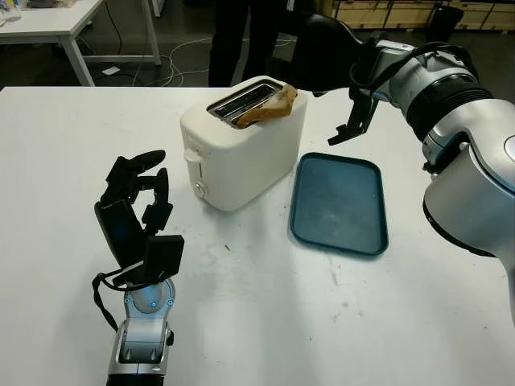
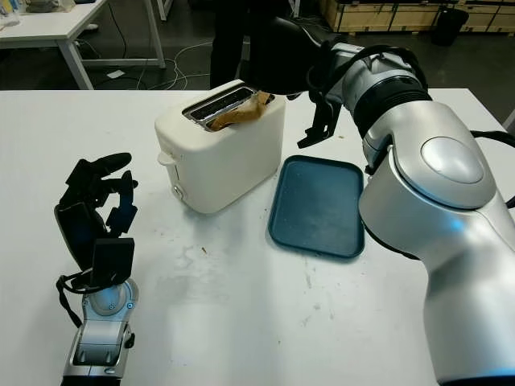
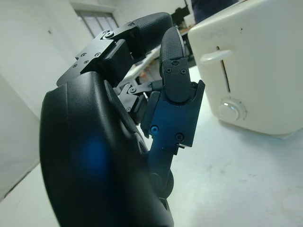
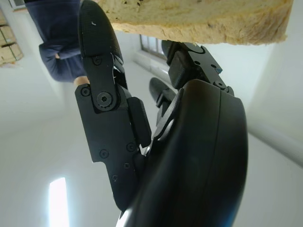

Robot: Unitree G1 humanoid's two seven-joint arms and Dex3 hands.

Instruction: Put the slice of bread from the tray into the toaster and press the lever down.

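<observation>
the one tan slice of bread [image 1: 269,108] sits half sunk and tilted in a slot of the single white boxy toaster [image 1: 241,145] near the tabletop's far edge, the right hand [image 4: 142,118] opening just above it, beside one bare dark-blue plastic tray [image 1: 339,203], while the left hand [image 1: 133,213] hovers curled and holding nothing toward the near-left corner.

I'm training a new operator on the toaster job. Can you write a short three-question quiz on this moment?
1. True or false: the bread sits fully down in the toaster.
2. What lies on the tray? A) bread B) nothing C) a knife
3. Which hand is at the bread?

Key:
1. False; it lies tilted across the slot with one end sticking out.
2. B.
3. The right hand; the left hand is beside the toaster, its lever up.
</observation>
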